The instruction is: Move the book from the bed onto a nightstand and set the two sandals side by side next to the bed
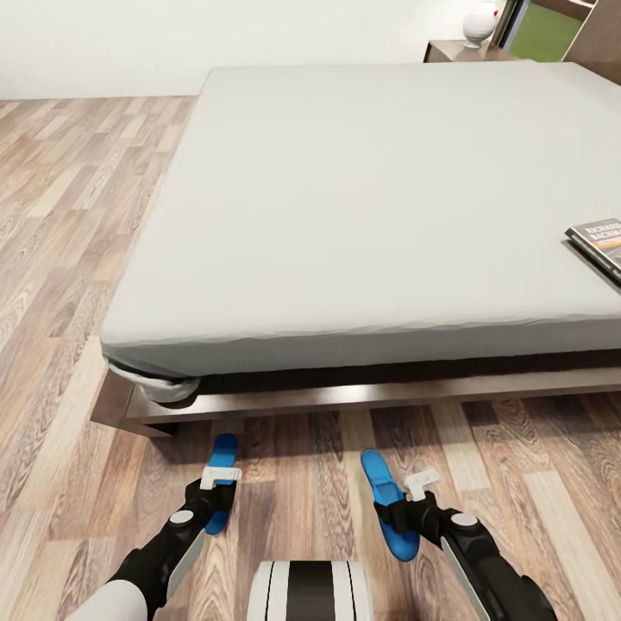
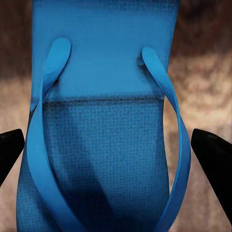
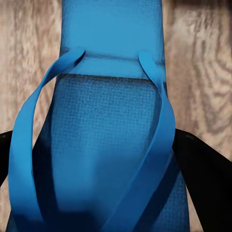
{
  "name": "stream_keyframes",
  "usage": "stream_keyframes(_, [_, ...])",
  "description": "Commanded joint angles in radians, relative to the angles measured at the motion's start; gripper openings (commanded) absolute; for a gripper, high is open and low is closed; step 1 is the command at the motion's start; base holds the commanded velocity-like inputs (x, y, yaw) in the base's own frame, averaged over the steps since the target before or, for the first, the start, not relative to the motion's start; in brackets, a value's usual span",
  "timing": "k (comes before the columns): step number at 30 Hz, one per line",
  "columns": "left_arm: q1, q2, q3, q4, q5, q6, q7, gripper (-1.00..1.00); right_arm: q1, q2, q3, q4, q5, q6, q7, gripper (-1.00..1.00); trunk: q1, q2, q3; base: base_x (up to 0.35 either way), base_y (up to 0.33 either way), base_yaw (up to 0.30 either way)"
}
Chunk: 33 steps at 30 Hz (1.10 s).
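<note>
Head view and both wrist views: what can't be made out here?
- Book: head view's right edge cuts it off; title too small to read.
- Left sandal: left gripper covers its middle.
- Right sandal: right gripper covers part.
- Wrist views: whether the fingers touch the sandals or floor contact, unclear.

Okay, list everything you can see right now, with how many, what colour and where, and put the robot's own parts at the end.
Large bed with light grey mattress and dark brown wooden frame: one, ahead of the robot.
Thin dark paperback book with orange band: one, on the mattress at its right edge of view.
Bright blue flat sandals: two, one in the left hand, one in the right hand, both over the floor near the bed frame.
Dark brown nightstand: one, beyond the bed's far corner.
White round lamp base: one, on the nightstand.
Brown wood-plank floor: around the bed.
Left hand: black and white, on a sandal.
Right hand: black and white, on a sandal.
</note>
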Motion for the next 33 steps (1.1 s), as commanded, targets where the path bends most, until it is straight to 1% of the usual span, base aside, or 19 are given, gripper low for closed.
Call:
stream_keyframes(1, [0.0, 0.001, -0.008, -0.001, 0.01, 0.0, 0.007, -1.0, 0.003, 0.0, 0.0, -0.004, -0.002, 0.006, 0.001, -1.0, 0.0, 0.0, -0.001, 0.0, 0.0, 0.0])
stream_keyframes(2, [0.0, 0.001, -0.008, -0.001, 0.01, 0.0, 0.007, -1.0, 0.004, -0.001, 0.001, -0.005, -0.002, 0.006, 0.001, -1.0, 0.0, 0.0, -0.001, 0.0, 0.0, 0.0])
stream_keyframes(6, [0.0, 0.002, -0.009, -0.001, 0.01, 0.0, 0.007, -1.0, 0.008, 0.0, 0.001, -0.008, -0.002, 0.006, 0.001, -1.0, 0.002, -0.001, -0.016, 0.0, 0.0, 0.0])
stream_keyframes(13, [0.0, 0.001, -0.009, -0.002, 0.01, 0.0, 0.007, -1.0, 0.01, 0.0, 0.001, -0.01, -0.002, 0.005, 0.001, -1.0, 0.002, -0.001, -0.016, 0.0, 0.0, 0.0])
stream_keyframes(16, [0.0, 0.001, -0.009, -0.003, 0.01, 0.0, 0.007, -1.0, 0.01, 0.0, 0.001, -0.01, -0.003, 0.005, 0.001, -1.0, 0.003, -0.002, -0.028, 0.0, 0.0, 0.0])
stream_keyframes(25, [0.0, 0.001, -0.01, -0.003, 0.01, 0.0, 0.007, -1.0, 0.01, 0.0, 0.001, -0.009, -0.002, 0.007, 0.0, -1.0, 0.003, -0.002, -0.028, 0.0, 0.0, 0.0])
stream_keyframes(28, [0.0, 0.001, -0.01, -0.003, 0.01, 0.0, 0.007, -1.0, 0.01, 0.0, 0.001, -0.009, -0.002, 0.008, 0.0, -1.0, 0.004, -0.003, -0.039, 0.0, 0.0, 0.0])
stream_keyframes(33, [0.0, 0.002, -0.01, -0.003, 0.01, 0.0, 0.006, -1.0, 0.01, 0.0, 0.001, -0.008, -0.002, 0.008, 0.0, -1.0, 0.004, -0.003, -0.039, 0.0, 0.0, 0.0])
